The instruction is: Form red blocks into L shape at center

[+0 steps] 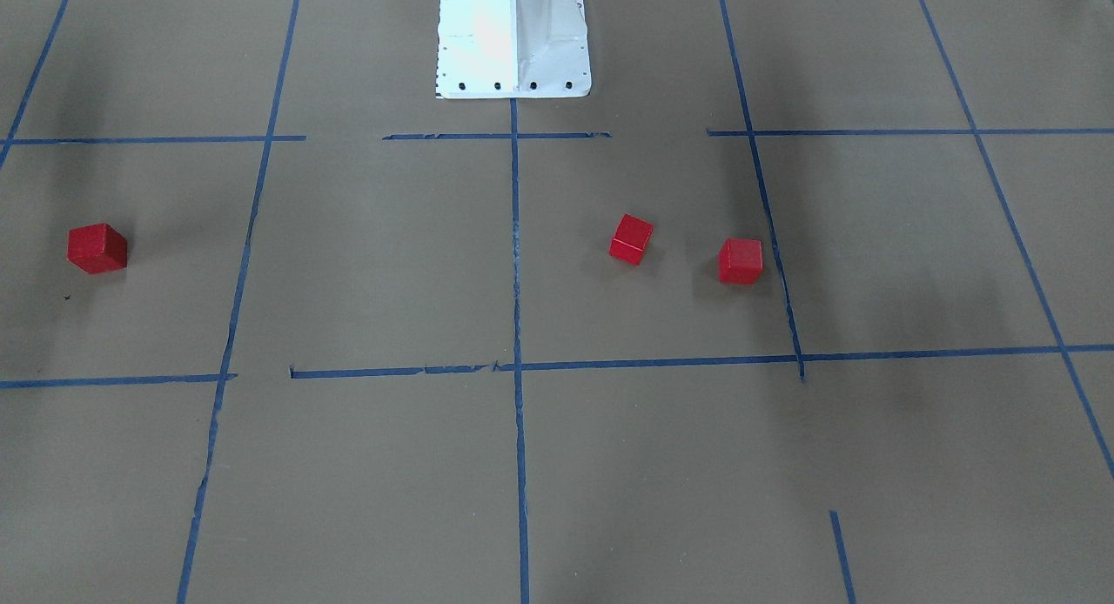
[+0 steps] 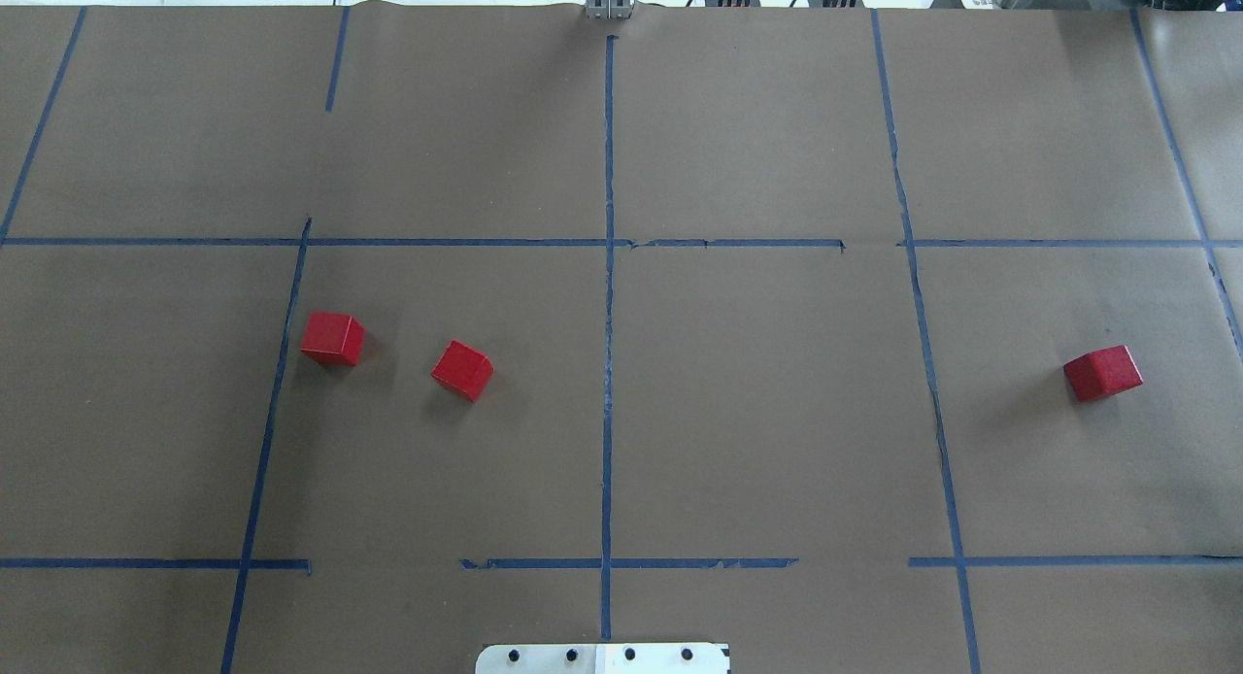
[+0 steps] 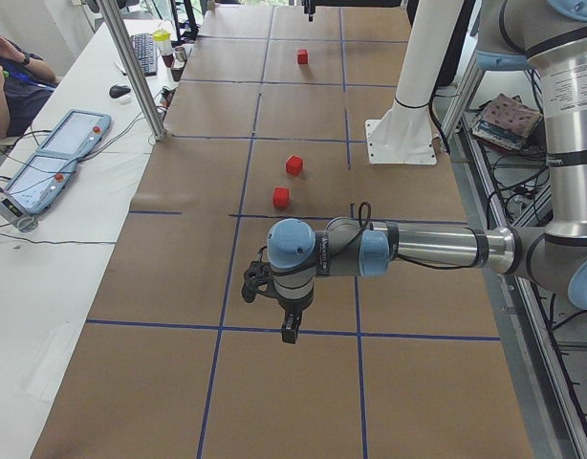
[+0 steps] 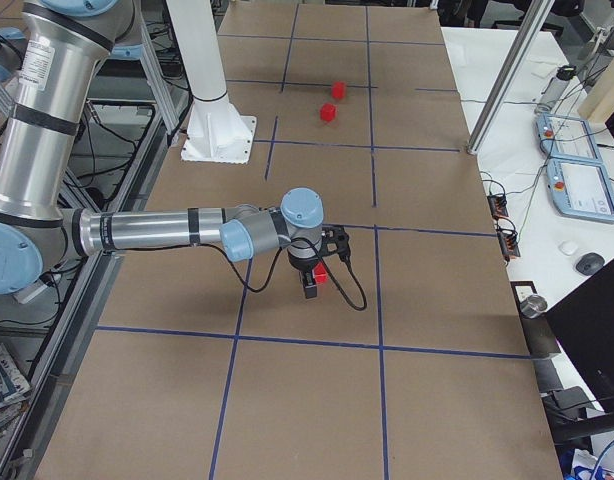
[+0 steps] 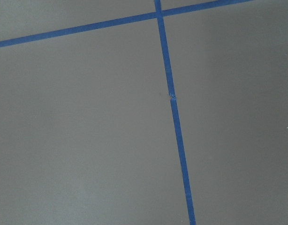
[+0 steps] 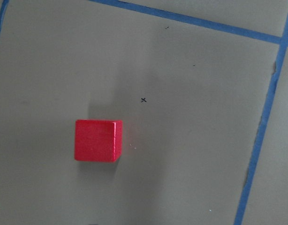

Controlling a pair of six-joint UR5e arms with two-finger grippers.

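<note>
Left claw (image 3: 289,334), right claw (image 4: 310,291): empty, finger spread unreadable. Red block (image 4: 323,275): partly hidden behind right claw. Robot pedestal (image 2: 602,657): cropped by edge.

The left arm (image 3: 437,247) reaches level across mid-frame, left gripper (image 3: 290,331) pointing down. The right arm (image 4: 157,230) does likewise, right gripper (image 4: 310,289) down. Finger spread unclear.

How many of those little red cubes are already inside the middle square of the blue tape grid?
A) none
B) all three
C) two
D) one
C: in the overhead view, one red block and a second red block sit inside the center, both on the robot's left of its dividing tape line. The third red block lies in the next cell to the right.
</note>
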